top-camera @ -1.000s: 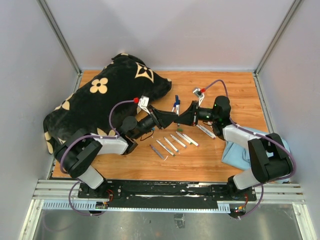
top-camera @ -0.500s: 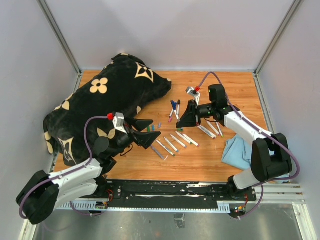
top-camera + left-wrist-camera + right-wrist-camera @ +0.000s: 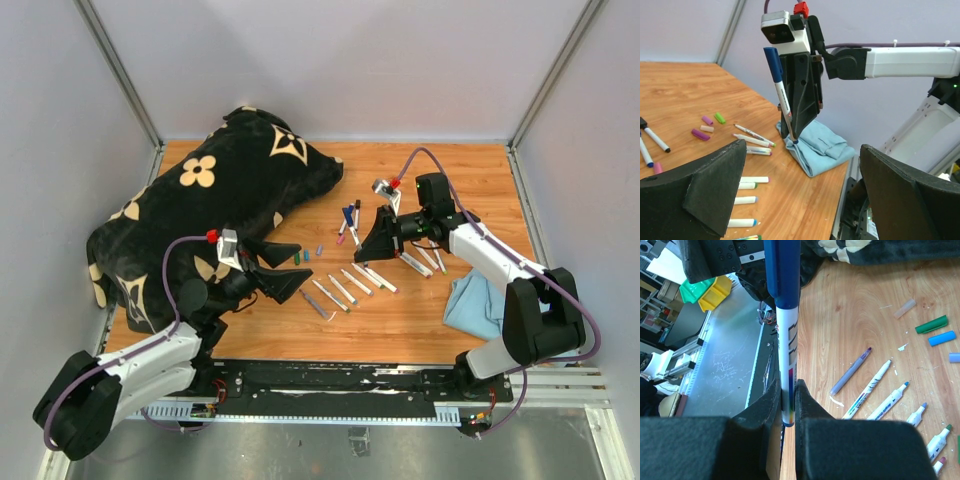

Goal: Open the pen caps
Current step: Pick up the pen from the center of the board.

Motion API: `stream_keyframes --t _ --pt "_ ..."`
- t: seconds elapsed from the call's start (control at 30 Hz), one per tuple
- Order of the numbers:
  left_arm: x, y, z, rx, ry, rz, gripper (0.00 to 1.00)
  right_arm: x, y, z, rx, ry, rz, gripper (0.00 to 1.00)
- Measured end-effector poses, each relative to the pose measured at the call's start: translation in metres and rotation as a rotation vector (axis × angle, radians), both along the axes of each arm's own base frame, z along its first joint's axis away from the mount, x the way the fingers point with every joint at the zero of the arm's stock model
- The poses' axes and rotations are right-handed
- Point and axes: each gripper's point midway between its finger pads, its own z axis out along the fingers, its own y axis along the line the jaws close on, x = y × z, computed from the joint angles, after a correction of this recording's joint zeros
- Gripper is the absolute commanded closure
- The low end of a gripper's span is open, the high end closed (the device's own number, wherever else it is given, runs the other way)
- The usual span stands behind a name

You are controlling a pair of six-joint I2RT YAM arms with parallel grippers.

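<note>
a wooden counter (image 3: pixel 420 320) sits inside grey walls, and from above the marker (image 3: pixel 784 107) in the right claw (image 3: pixel 362 246) is too small to make out. the left wrist view shows it upright above the counter, pinched in that closed claw, blue pen cap (image 3: pixel 773 62) on its top end. the left claw (image 3: pixel 802 200) gapes wide and empty, with loose pen caps (image 3: pixel 707 127) lying on the wood.

L pincer (image 3: pixel 288 267) wide open nr loose caps (image 3: pixel 298 258); R pincer (image 3: pixel 370 241) by marker row (image 3: pixel 345 288).

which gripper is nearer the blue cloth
right. the right gripper is above pens just beside the cloth; the left gripper sits farther away, by the black cushion.
</note>
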Motion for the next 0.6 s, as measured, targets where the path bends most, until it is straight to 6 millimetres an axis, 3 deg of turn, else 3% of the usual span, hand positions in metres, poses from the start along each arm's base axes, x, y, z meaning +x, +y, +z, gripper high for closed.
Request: stream_keyframes --t 0.6 --pt "-0.014 -0.004 0.007 -0.049 -0.029 -0.109 0.01 -0.007 -0.001 0.004 0.028 0.008 0.034 0.96"
